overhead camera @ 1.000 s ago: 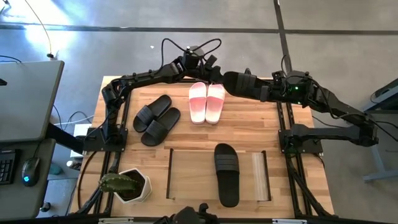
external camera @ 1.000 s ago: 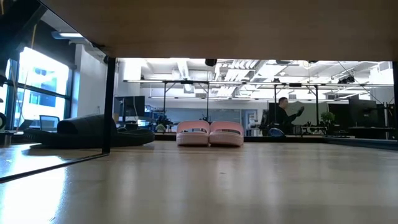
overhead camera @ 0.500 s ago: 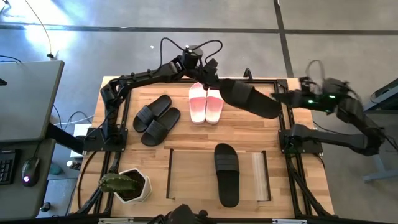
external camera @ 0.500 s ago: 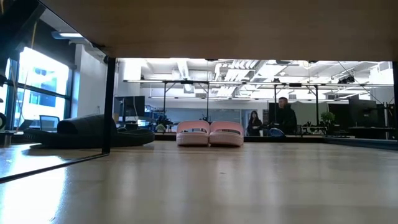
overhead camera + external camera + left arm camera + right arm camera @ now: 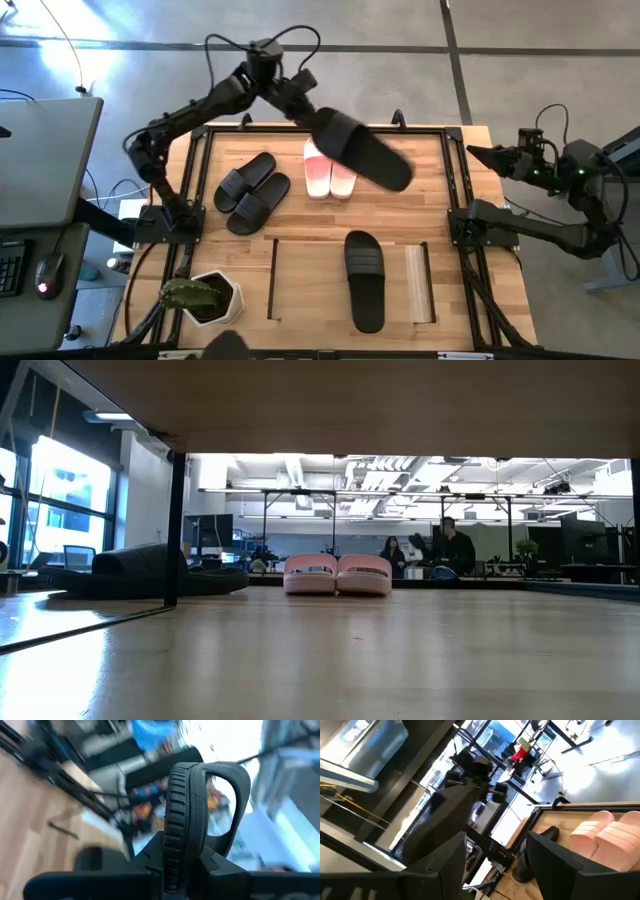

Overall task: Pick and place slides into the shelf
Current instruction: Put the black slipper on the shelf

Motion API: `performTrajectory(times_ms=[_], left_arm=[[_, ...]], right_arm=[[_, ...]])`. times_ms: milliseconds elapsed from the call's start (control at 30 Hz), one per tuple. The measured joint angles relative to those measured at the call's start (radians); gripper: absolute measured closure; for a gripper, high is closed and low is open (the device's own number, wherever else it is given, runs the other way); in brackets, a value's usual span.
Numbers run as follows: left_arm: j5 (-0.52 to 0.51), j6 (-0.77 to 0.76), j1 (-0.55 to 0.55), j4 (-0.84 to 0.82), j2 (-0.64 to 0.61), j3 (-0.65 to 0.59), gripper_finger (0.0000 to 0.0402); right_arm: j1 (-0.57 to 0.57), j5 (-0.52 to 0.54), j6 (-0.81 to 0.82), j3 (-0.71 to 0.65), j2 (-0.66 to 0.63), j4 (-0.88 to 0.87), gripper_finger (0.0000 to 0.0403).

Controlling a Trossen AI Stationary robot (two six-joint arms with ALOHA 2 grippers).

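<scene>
Black rubber slide [image 5: 362, 150] now clamped by left gripper [image 5: 312, 113] alone, lifted toward 11 o'clock; right gripper [image 5: 478, 155] released, spread, withdrawn to 3 o'clock.

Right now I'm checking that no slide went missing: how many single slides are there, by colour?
Black slides: 4, a pair on the table, one on the shelf, one held in the left claw.
Pink-and-white slides: 2.
Total: 6.

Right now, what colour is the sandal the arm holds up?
Black sandal, clearest in the high view.
</scene>
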Motion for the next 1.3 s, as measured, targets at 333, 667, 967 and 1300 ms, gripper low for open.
performTrajectory(times_ms=[333,667,967,1300], left_arm=[[0.011,0.408,-0.052,-0.519,-0.088,0.0,0.0372],[-0.424,0.995,-0.283,-1.161,-0.087,0.0,0.0373],[-0.384,1.062,-0.377,-1.187,-0.061,0.0,0.0373],[-0.23,0.992,-0.421,-1.175,0.089,-0.001,0.0373]], right_arm=[[0.0,0.0,-0.061,0.0,0.053,-0.033,0.0206],[0.0,-0.027,-0.111,-0.001,0.123,-0.032,0.0206],[0.0,-0.1,-0.103,-0.001,0.166,-0.032,0.0206],[0.0,-0.163,-0.059,-0.001,0.19,-0.032,0.0206]])
